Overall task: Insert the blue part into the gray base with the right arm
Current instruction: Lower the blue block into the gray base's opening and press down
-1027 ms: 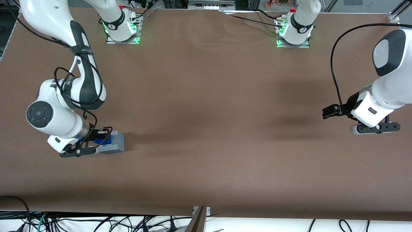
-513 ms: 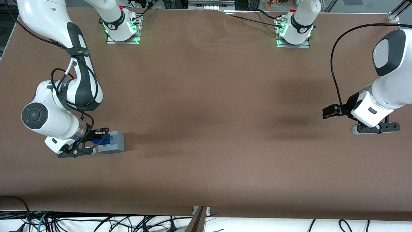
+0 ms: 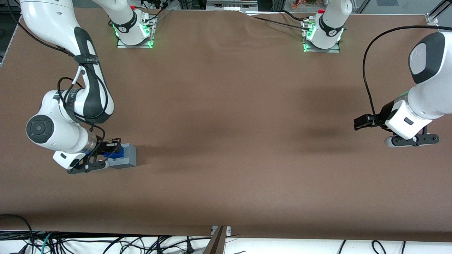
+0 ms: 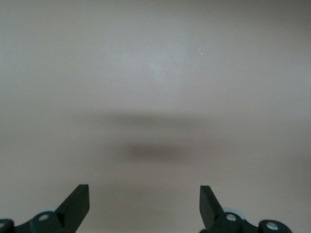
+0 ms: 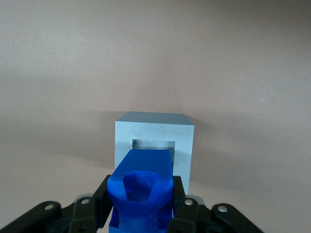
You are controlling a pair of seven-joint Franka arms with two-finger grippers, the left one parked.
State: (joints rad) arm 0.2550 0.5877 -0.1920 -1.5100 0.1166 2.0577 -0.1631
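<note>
The gray base (image 3: 126,155) is a light-gray cube on the brown table toward the working arm's end. My right gripper (image 3: 110,151) is shut on the blue part (image 3: 118,153) and holds it right at the base's side, partly over it. In the right wrist view the blue part (image 5: 143,187) sits clamped between the black fingers (image 5: 181,204), its tip at the edge of the square recess in the gray base (image 5: 154,133). The recess is partly covered by the blue part.
The brown table (image 3: 226,123) stretches wide toward the parked arm's end. Two arm mounts with green lights (image 3: 134,33) (image 3: 321,35) stand farthest from the front camera. Cables lie off the table's near edge (image 3: 106,243).
My gripper with the blue part drew slightly away from the gray base, then came back toward it; the blue part still overlaps the base's edge. The base has not moved.
</note>
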